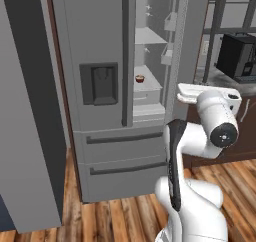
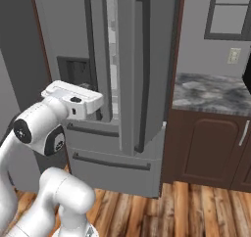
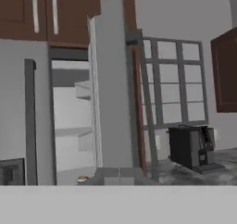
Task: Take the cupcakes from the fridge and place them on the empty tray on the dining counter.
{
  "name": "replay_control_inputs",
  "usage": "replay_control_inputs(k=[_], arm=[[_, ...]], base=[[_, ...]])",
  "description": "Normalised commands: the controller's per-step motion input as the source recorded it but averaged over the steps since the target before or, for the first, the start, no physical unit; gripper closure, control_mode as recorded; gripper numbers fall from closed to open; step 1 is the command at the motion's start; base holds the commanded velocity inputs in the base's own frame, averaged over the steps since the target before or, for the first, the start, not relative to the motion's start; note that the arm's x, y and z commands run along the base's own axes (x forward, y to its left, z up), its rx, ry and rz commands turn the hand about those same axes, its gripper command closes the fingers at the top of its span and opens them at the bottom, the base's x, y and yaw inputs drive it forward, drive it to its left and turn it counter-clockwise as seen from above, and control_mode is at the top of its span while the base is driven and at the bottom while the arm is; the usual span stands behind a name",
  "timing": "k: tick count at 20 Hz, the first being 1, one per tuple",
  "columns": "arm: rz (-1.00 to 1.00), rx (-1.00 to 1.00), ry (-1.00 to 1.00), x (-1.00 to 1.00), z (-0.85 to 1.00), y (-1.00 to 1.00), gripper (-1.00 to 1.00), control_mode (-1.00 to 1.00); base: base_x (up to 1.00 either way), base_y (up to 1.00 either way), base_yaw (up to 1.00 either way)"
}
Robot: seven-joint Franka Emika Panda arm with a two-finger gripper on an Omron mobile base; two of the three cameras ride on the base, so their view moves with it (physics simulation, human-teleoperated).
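From the left base view, the fridge (image 1: 115, 86) has its right door open. One cupcake (image 1: 140, 78) sits on a shelf inside, far from the arm.

From the right base view, the open door shows edge-on, with a worktop (image 2: 211, 94) to its right.

From the hand view, the claw is pressed together and holds nothing. No cupcake is out yet, so nearly all the job is left.
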Motion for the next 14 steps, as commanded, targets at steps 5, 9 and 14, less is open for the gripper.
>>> replay_control_inputs(k=[5, 9, 14], arm=[[-0.09, -0.05, 0.14, 0.82, -0.24, 0.69, 1.0, -1.0], [-0.05, 0.0, 0.07, 0.88, -0.29, 0.0, 1.0, -1.0], [-0.1, 0.0, 0.06, 0.8, -0.25, -0.09, 1.0, -1.0]], base=[[0.0, 0.0, 0.0], [0.0, 0.0, 0.0], [0.0, 0.0, 0.0]])
